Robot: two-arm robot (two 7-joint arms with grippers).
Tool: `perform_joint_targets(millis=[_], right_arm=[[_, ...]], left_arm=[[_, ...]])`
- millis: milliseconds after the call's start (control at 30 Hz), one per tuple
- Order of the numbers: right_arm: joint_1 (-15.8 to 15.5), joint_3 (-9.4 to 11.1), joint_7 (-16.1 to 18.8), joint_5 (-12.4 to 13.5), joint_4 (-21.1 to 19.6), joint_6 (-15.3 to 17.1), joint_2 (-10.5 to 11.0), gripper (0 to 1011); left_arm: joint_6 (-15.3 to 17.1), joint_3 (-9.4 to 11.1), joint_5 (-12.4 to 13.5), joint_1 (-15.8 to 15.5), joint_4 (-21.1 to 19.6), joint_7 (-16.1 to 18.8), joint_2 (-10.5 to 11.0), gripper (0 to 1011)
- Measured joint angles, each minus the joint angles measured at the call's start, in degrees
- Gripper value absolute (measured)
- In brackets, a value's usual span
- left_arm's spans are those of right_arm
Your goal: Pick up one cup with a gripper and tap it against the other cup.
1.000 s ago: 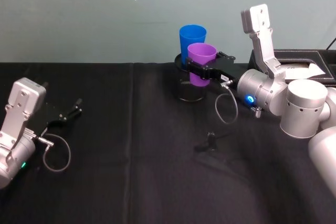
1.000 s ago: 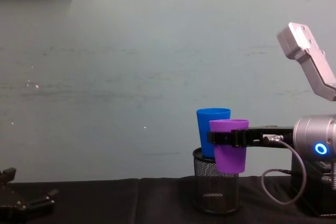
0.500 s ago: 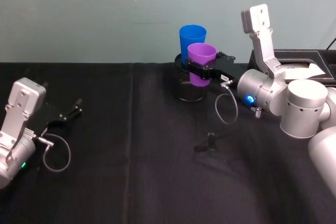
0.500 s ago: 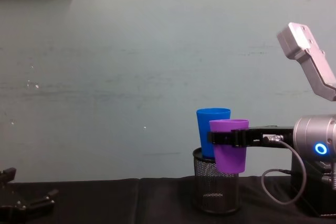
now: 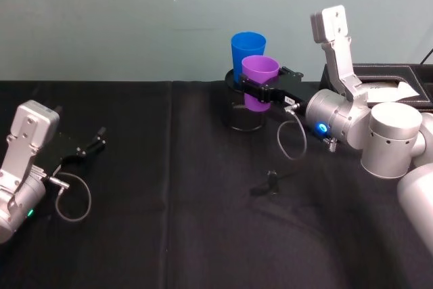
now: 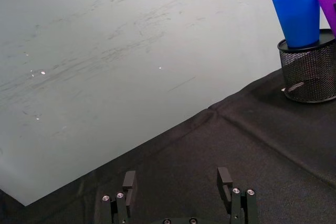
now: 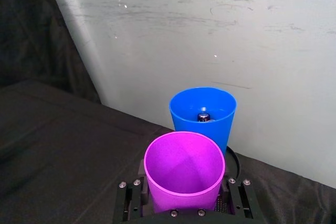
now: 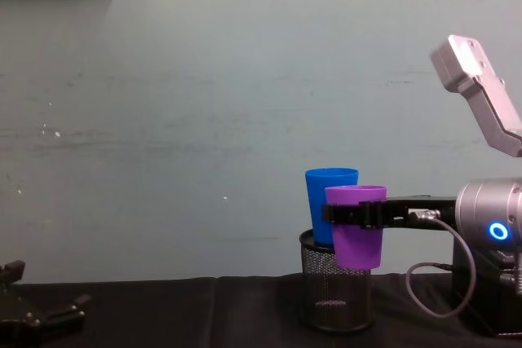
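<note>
Nothing moved in the last second. Right gripper (image 5: 249, 89), frame centre, clamps purple cup (image 5: 260, 71) just beside blue cup (image 5: 247, 45); tap unconfirmed. Left gripper (image 5: 91, 145), lower left, spread wide, empty.

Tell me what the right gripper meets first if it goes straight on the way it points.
The blue cup, most likely: in the right wrist view it stands straight ahead, just past the purple cup the right gripper holds. That cup would touch it first; their gap is unclear.

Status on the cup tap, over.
Right gripper shut on purple cup, held up beside blue cup; contact unclear. Blue cup stands in mesh holder. Left gripper open, parked on table.
</note>
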Motion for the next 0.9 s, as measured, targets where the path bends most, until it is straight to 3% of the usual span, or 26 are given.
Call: perform_joint_targets(millis=[900], right_arm=[[0.0, 0.0, 0.0, 0.0, 0.0, 0.0, 0.0, 737]], left_arm=[[0.0, 0.0, 0.0, 0.0, 0.0, 0.0, 0.0, 1000]])
